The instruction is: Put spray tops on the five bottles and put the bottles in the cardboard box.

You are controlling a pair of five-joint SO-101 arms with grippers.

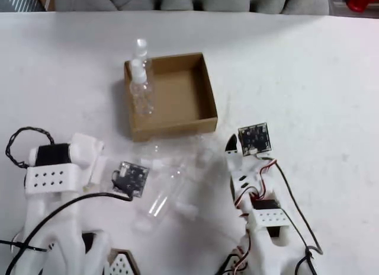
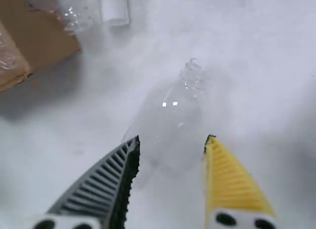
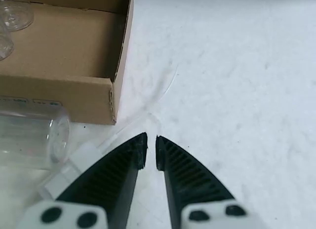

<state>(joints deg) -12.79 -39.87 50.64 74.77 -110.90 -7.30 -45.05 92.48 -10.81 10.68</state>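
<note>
Two clear bottles (image 1: 141,88) with white spray tops stand inside the cardboard box (image 1: 201,94), against its left wall. Several clear uncapped bottles (image 1: 163,195) lie on the table in front of the box. In the left wrist view my left gripper (image 2: 171,140) is open, its grey and yellow fingers on either side of the base of one lying bottle (image 2: 170,115) without touching it. My right gripper (image 3: 150,146) is shut on nothing, just off the box's near right corner (image 3: 112,98). Beside it lie a bottle (image 3: 29,140) and a white spray top (image 3: 74,165).
Another white spray top (image 2: 113,9) and a bottle (image 2: 64,14) lie near the box corner (image 2: 29,46). A thin clear dip tube (image 3: 163,93) lies ahead of the right gripper. Bare white table stretches to the right of the box (image 1: 308,91).
</note>
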